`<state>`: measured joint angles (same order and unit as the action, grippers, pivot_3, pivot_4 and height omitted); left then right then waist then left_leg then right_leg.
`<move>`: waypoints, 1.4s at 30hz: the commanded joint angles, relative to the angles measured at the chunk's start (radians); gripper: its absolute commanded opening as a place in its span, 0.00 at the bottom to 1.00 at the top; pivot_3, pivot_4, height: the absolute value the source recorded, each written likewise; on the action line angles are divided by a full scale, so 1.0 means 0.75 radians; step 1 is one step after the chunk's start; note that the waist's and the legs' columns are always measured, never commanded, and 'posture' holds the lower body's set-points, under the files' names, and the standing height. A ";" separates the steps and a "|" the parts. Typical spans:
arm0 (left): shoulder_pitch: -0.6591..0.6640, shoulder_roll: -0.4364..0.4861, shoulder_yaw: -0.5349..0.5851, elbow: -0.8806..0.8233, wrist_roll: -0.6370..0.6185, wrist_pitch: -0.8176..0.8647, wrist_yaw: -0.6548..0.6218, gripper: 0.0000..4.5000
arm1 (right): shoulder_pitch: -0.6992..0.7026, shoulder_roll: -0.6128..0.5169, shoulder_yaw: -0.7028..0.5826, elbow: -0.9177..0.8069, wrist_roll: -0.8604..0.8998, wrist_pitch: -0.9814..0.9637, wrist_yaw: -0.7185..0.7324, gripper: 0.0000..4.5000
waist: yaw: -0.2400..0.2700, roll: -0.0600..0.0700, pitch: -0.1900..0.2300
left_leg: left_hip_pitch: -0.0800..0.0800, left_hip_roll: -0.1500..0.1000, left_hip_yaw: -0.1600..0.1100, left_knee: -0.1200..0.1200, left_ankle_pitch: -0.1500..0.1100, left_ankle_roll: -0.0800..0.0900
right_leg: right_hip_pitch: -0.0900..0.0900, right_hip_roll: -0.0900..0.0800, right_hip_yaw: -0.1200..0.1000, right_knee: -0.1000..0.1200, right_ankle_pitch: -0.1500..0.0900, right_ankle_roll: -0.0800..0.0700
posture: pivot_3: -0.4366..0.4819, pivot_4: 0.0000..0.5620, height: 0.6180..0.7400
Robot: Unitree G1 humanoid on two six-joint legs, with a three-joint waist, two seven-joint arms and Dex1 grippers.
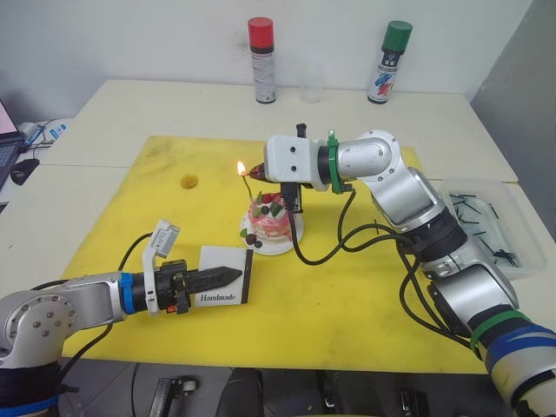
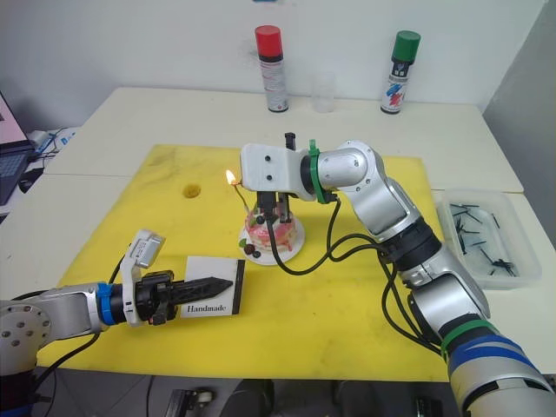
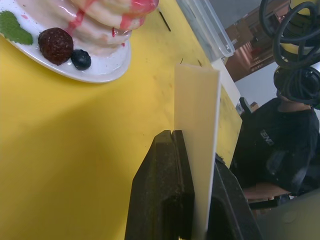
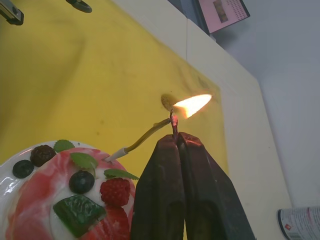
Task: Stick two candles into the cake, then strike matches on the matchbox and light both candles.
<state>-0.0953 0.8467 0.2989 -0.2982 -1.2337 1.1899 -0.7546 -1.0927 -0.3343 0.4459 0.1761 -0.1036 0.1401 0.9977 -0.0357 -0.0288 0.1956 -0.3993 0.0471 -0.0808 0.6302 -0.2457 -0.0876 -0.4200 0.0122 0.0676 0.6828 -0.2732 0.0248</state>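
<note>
The right gripper [image 4: 176, 136] is pinched shut on a burning match [image 4: 174, 124], holding its flame right against the tip of the yellowish candle [image 4: 142, 141], I'd say to pass the fire across. That candle leans out of the cake [image 4: 75, 200], bent rather than upright, its pale foot sunk in the pink top among the berries. Whether the wick has caught on its own I cannot tell, since the flame [image 1: 241, 168] sits where match and candle meet. I cannot make out a second candle. The cake sits on its small white plate [image 3: 107, 67] in the middle of the yellow mat [image 1: 347, 295]. Nearer me, the left gripper [image 1: 228, 277] is clamped on the matchbox [image 1: 224, 276], holding it roughly flat just off the plate, probably kept ready as a striking surface for another match. More matches [image 2: 473, 228] lie in the clear tray [image 2: 521, 271] well off to the right, past the mat's edge.
</note>
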 commanded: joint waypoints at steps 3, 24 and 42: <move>-0.021 -0.002 0.004 -0.004 -0.004 -0.010 -0.021 0.00 | -0.022 -0.001 -0.040 -0.065 0.004 -0.007 0.003 0.01 | 0.000 0.000 0.000 | 0.000 0.000 0.000 0.000 0.000 0.000 | 0.000 0.000 0.000 0.000 0.000 0.000 | 0.48 0.27 1.00; -0.047 -0.037 -0.046 -0.015 -0.007 -0.004 -0.015 0.00 | 0.011 -0.193 -0.292 -0.093 0.020 0.155 -0.126 0.01 | 0.005 0.000 0.000 | 0.000 0.000 0.000 0.000 0.000 0.000 | 0.000 0.000 0.000 0.000 0.000 0.000 | 0.48 0.27 1.00; -0.041 -0.126 -0.102 -0.007 0.035 -0.017 -0.004 0.00 | 0.878 -0.501 -1.159 -0.529 0.144 1.145 -0.536 0.01 | -0.030 0.002 -0.001 | 0.004 -0.002 0.005 0.001 0.001 0.002 | 0.001 0.000 0.006 0.003 0.001 0.002 | 0.48 0.27 1.00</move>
<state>-0.1220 0.7565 0.2218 -0.2835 -1.2083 1.1899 -0.7510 -0.4357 -0.7122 -0.3704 -0.1922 -0.0129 0.9662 0.6333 -0.0580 -0.0275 0.1949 -0.3959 0.0456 -0.0773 0.6311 -0.2444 -0.0852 -0.4187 0.0126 0.0720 0.6863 -0.2721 0.0268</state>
